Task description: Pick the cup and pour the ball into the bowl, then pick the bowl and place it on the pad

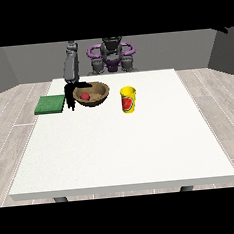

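A brown bowl stands on the table towards the back left, with a red ball inside it. To its right a yellow cup with a red mark stands upright. A green pad lies flat at the table's left edge, left of the bowl. The hand at the view's left is at the bowl's left rim, between the bowl and the pad, one finger reaching over the rim and others hanging down outside it. Part of a black hand shows at the view's top right edge.
The white table stretches wide towards the camera in front of the objects. The robot's torso stands behind the table's far edge. A grey forearm comes down to the bowl from the back left.
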